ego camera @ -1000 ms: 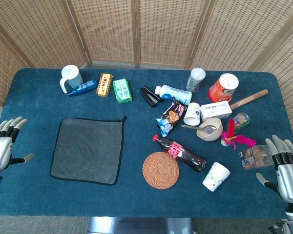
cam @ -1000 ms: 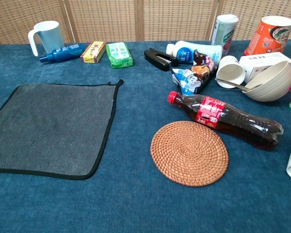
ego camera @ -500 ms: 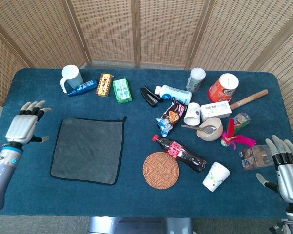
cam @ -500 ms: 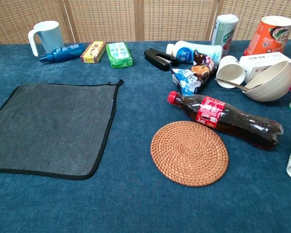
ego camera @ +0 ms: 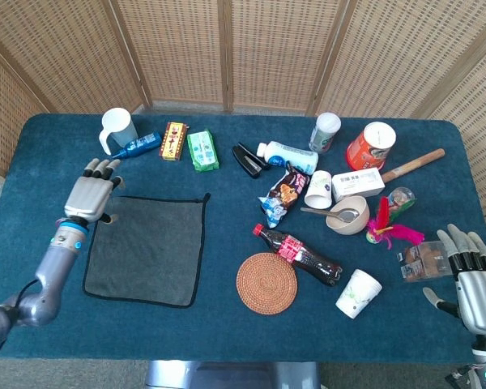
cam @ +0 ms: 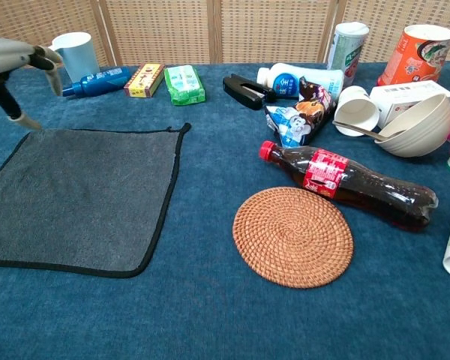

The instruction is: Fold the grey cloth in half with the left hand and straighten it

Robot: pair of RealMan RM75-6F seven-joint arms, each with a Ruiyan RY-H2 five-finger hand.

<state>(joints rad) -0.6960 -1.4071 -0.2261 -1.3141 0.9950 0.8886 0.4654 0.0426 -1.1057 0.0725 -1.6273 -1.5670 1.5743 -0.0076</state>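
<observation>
My left hand [ego camera: 91, 194] hovers, fingers spread and empty, over the far left corner of the grey cloth [ego camera: 148, 249], which lies flat beneath and to my right. It looks soft, light and limp; I judge the black-bound corner the best pinch point.

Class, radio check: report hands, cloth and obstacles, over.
Left robot hand open over far-left corner of grey cloth. Right robot hand open, idle. Cloth flat, unfolded. Nothing on it.
</observation>
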